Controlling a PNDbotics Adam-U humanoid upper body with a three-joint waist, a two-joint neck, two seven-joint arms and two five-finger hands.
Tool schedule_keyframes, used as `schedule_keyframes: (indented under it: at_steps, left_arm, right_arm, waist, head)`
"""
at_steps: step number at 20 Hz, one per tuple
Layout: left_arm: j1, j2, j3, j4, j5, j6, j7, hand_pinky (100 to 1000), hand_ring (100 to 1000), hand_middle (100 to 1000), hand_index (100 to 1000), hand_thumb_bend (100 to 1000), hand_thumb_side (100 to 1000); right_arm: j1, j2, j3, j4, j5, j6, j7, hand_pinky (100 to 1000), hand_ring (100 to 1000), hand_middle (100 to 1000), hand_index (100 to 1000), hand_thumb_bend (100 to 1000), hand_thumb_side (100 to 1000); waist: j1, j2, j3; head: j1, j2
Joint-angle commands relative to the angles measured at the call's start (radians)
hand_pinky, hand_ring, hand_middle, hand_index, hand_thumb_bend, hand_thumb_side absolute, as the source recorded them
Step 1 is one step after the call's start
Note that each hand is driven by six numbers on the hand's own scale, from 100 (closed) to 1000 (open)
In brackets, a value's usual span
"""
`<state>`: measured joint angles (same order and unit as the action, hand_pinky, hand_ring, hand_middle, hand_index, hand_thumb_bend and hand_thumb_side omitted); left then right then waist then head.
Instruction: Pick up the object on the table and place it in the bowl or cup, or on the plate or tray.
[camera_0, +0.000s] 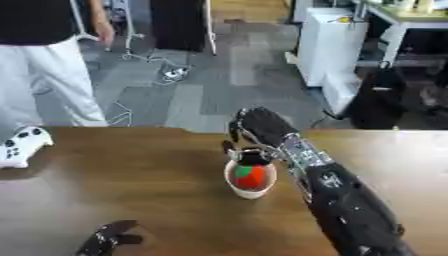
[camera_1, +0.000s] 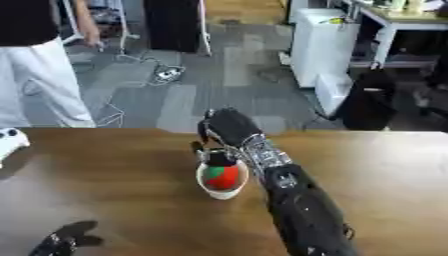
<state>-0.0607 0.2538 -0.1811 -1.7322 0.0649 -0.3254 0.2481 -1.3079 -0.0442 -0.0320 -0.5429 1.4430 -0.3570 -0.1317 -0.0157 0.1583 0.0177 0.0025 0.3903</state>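
the right hand (camera_0: 262, 127) is hovering over the white cup (camera_0: 251, 190) near the table's (camera_0: 131, 170) middle, fingers curling down around the red-and-green ball (camera_0: 249, 176) sitting inside, so it should be uncurling and lifting straight up without tipping the cup, while the left hand (camera_0: 107, 239) is hovering relaxed by the near edge.

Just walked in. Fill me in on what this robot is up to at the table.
The robot's right hand is over a white cup in the middle of the wooden table, fingers curled down at the rim. A red and green ball sits inside the cup, so the placing looks about done. Whether the fingers touch the ball is unclear. The left hand hovers idle at the table's near edge. A white controller lies at the far left.
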Motion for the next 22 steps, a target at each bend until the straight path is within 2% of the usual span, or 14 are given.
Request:
schedule_keyframes:
  at_steps: [1,2,3,4,5,6,7,11,12,13,16,18,22]
  left_arm:
    - [-0.006,0.008,0.009,0.002,-0.003,0.002,0.008,1000,630,693,749,796,814]
    - [-0.006,0.007,0.010,0.008,-0.003,0.003,0.010,1000,626,690,748,795,813]
    - [-0.006,0.007,0.010,0.017,-0.003,0.005,0.012,1000,626,690,748,795,814]
    - [-0.006,0.007,0.012,0.025,-0.005,0.007,0.014,1000,622,686,747,794,811]
    - [-0.006,0.005,0.013,0.035,-0.006,0.008,0.018,1000,622,687,747,794,812]
    - [-0.006,0.004,0.014,0.044,-0.006,0.008,0.021,1000,618,685,746,797,809]
    - [-0.006,0.002,0.016,0.057,-0.008,0.008,0.025,1000,615,684,747,797,808]
    - [-0.009,-0.005,0.022,0.097,-0.020,0.007,0.043,1000,599,682,748,797,803]
    - [-0.010,-0.006,0.022,0.104,-0.022,0.005,0.047,1000,596,682,748,798,802]
    - [-0.013,-0.007,0.025,0.111,-0.023,0.005,0.052,1000,590,678,744,797,800]
    - [-0.023,-0.010,0.030,0.123,-0.030,0.003,0.068,1000,589,678,744,800,800]
    - [-0.032,-0.010,0.035,0.124,-0.033,0.003,0.078,1000,590,681,747,805,800]
    - [-0.042,-0.011,0.042,0.125,-0.037,0.004,0.097,1000,598,694,751,810,800]
  right_arm:
    - [0.002,-0.019,0.016,-0.010,-0.134,-0.021,-0.001,538,312,203,524,248,387]
    - [0.012,-0.020,0.022,-0.013,-0.184,-0.024,0.005,582,383,253,553,246,407]
    - [0.029,-0.020,0.027,-0.017,-0.243,-0.028,0.013,570,367,239,547,249,404]
    - [0.041,-0.022,0.033,-0.022,-0.298,-0.029,0.023,639,452,303,587,230,429]
    - [0.061,-0.021,0.037,-0.031,-0.360,-0.031,0.032,632,443,295,582,230,423]
    - [0.080,-0.021,0.043,-0.044,-0.420,-0.030,0.043,699,538,387,627,216,446]
    - [0.109,-0.019,0.045,-0.064,-0.490,-0.028,0.053,724,580,424,642,199,449]
    - [0.233,-0.010,0.065,-0.191,-0.731,-0.007,0.097,863,776,574,724,182,456]
    - [0.264,-0.008,0.072,-0.232,-0.784,0.002,0.110,903,793,585,730,150,469]
    - [0.316,0.001,0.073,-0.284,-0.845,0.007,0.117,935,854,633,751,127,497]
    - [0.463,0.016,0.087,-0.455,-1.018,0.027,0.145,986,901,676,772,100,537]
    - [0.575,0.027,0.092,-0.557,-1.120,0.042,0.157,1000,938,704,795,100,580]
    - [0.745,0.027,0.106,-0.707,-1.239,0.055,0.176,1000,935,700,802,100,625]
  waist:
    - [-0.003,-0.037,-0.003]
    - [-0.006,-0.047,-0.004]
    - [-0.010,-0.059,-0.006]
    - [-0.012,-0.067,-0.008]
    - [-0.016,-0.079,-0.010]
    - [-0.019,-0.088,-0.013]
    - [-0.023,-0.099,-0.016]
    - [-0.032,-0.127,-0.022]
    - [-0.033,-0.131,-0.022]
    - [-0.035,-0.139,-0.022]
    - [-0.038,-0.153,-0.019]
    - [-0.036,-0.159,-0.014]
    - [-0.031,-0.164,-0.012]
  head:
    - [0.037,-0.010]
    - [0.045,-0.014]
    - [0.054,-0.020]
    - [0.061,-0.027]
    - [0.072,-0.035]
    - [0.080,-0.042]
    - [0.089,-0.052]
    - [0.120,-0.090]
    - [0.126,-0.098]
    - [0.137,-0.114]
    - [0.163,-0.158]
    - [0.180,-0.206]
    - [0.189,-0.259]
